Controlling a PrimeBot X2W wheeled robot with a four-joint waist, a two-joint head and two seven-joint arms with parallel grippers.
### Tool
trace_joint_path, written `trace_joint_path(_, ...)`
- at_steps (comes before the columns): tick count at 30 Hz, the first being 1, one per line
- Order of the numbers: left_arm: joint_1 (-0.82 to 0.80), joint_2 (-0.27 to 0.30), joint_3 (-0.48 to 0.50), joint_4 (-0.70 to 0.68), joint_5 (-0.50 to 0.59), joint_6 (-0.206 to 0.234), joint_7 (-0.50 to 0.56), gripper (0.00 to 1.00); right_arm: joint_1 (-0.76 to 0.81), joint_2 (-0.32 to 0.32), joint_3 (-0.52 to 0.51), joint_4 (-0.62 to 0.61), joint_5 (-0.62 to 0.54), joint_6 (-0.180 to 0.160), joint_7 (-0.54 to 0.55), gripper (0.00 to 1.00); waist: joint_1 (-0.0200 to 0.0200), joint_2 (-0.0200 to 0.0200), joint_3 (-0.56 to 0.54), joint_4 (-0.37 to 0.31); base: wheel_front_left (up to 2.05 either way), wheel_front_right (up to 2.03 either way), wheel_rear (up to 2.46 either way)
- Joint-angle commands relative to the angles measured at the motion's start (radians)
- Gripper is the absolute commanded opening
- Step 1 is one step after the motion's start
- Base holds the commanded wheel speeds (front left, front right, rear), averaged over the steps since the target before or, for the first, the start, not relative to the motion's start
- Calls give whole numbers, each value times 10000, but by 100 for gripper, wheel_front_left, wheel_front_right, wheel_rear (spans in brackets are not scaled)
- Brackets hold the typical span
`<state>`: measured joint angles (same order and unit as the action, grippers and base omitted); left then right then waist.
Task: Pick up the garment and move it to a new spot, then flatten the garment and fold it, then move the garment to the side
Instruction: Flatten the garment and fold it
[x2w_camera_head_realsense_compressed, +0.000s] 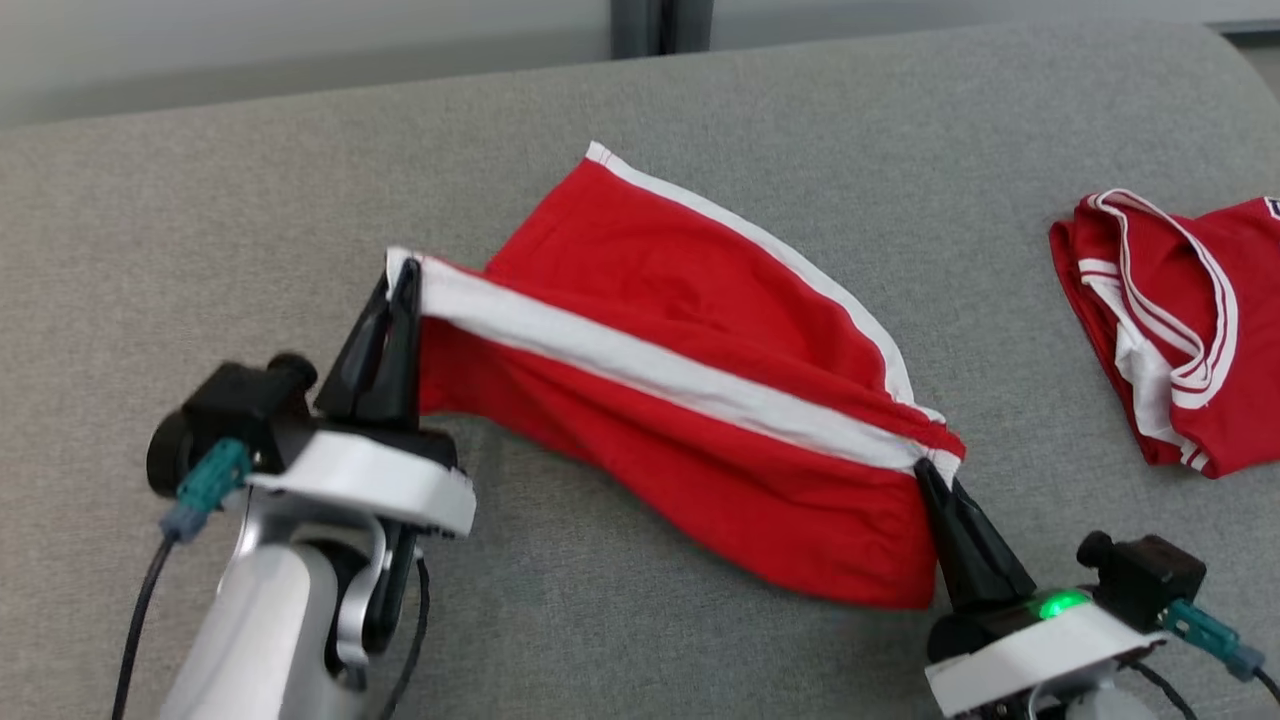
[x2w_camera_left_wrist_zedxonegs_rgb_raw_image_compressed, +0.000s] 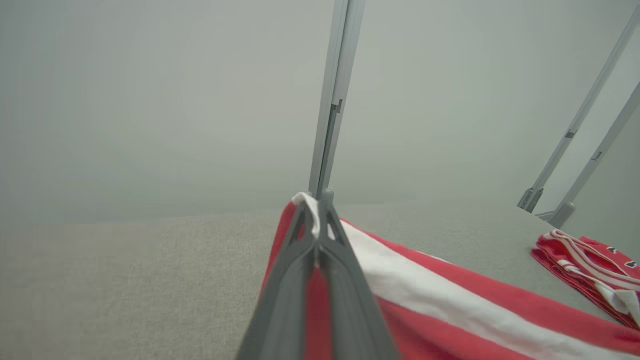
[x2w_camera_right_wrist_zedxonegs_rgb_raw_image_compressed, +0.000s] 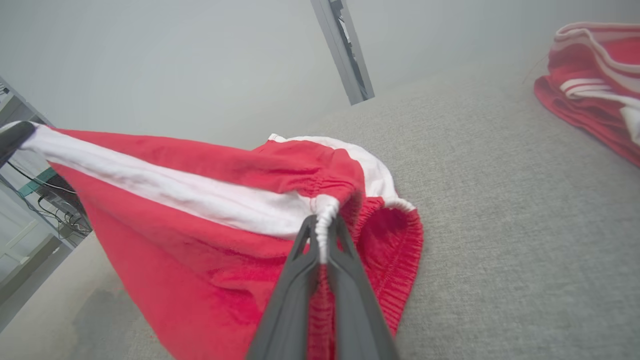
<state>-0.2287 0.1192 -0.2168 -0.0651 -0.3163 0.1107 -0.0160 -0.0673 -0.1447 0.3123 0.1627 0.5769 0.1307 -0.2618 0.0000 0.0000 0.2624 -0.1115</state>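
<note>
The garment (x2w_camera_head_realsense_compressed: 690, 350) is a pair of red shorts with white side stripes, stretched between my two grippers above the grey table. My left gripper (x2w_camera_head_realsense_compressed: 402, 275) is shut on its left end, pinching the white stripe's corner. My right gripper (x2w_camera_head_realsense_compressed: 932, 475) is shut on the elastic waistband at the right end. Red cloth sags below the stripe, and the far part rests on the table. In the left wrist view the gripper (x2w_camera_left_wrist_zedxonegs_rgb_raw_image_compressed: 316, 205) clamps the garment (x2w_camera_left_wrist_zedxonegs_rgb_raw_image_compressed: 450, 305). In the right wrist view the gripper (x2w_camera_right_wrist_zedxonegs_rgb_raw_image_compressed: 324, 222) nips the gathered waistband of the garment (x2w_camera_right_wrist_zedxonegs_rgb_raw_image_compressed: 200, 200).
A second red garment with white trim (x2w_camera_head_realsense_compressed: 1180, 320) lies folded at the table's right edge; the same folded red garment (x2w_camera_left_wrist_zedxonegs_rgb_raw_image_compressed: 590, 265) (x2w_camera_right_wrist_zedxonegs_rgb_raw_image_compressed: 595, 75) shows in both wrist views. Grey table surface (x2w_camera_head_realsense_compressed: 200, 220) spreads to the left and front. Metal frame posts (x2w_camera_left_wrist_zedxonegs_rgb_raw_image_compressed: 332, 100) stand beyond the far edge.
</note>
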Motion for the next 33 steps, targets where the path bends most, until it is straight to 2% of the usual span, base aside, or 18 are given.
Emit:
trace_joint_path(1,-645,74,-16,267,73,-113,23,0,-334,49,-5,85,135,2,-43,0,0,0,672,-337,0,0,0)
trace_joint_path(5,-2421,-13,-172,1629,119,-430,65,0,-1065,268,-139,338,559,2,-43,0,0,0,1145,-634,0,0,0)
trace_joint_path(6,-3246,-69,-232,2389,99,-585,49,0,-1396,340,-180,371,686,2,-45,0,0,0,1318,-798,0,0,0)
trace_joint_path(9,-4342,-183,-275,3735,0,-760,-34,0,-1784,444,-168,606,877,2,-45,0,0,0,1540,-1050,0,0,0)
trace_joint_path(13,-5501,-250,-371,5540,-41,-1006,-296,0,-2218,583,49,910,1113,2,-45,0,0,0,1698,-1439,0,0,0)
trace_joint_path(14,-5501,-250,-371,5540,-41,-1006,-296,0,-2218,583,49,910,1113,2,-45,0,0,0,1698,-1439,0,0,0)
trace_joint_path(20,-6773,-409,-419,8171,-193,-1141,-533,0,-2718,661,373,1408,1137,0,-44,0,0,0,1838,-1849,0,0,0)
trace_joint_path(21,-6936,-429,-431,8519,-204,-1172,-579,0,-2791,675,399,1450,1088,2,-45,35,0,0,1856,-1901,0,0,0)
trace_joint_path(22,-7095,-450,-429,8867,-251,-1217,-636,0,-2876,695,436,1506,1055,2,-45,60,0,0,1865,-1938,0,0,0)
trace_joint_path(23,-7214,-470,-446,9213,-283,-1259,-643,0,-2939,698,527,1597,901,2,-44,98,0,0,1866,-1967,0,0,0)
trace_joint_path(24,-7318,-486,-457,9506,-352,-1331,-673,0,-2960,706,562,1621,873,2,-45,100,0,0,1871,-1990,0,0,0)
trace_joint_path(25,-7439,-505,-461,9768,-403,-1396,-739,23,-2963,725,593,1588,889,2,-45,100,0,0,1877,-2005,0,0,0)
trace_joint_path(26,-7548,-513,-486,10001,-436,-1472,-800,58,-2965,735,654,1592,802,2,-44,100,0,0,1883,-2013,0,0,0)
trace_joint_path(27,-7635,-515,-501,10200,-469,-1515,-898,100,-2961,734,671,1604,743,2,-44,100,0,0,1888,-2018,0,0,0)
trace_joint_path(33,-7696,-592,-700,10845,-503,-1519,-1909,100,-2687,526,453,1073,138,2,-45,100,0,0,1706,-1940,0,0,0)
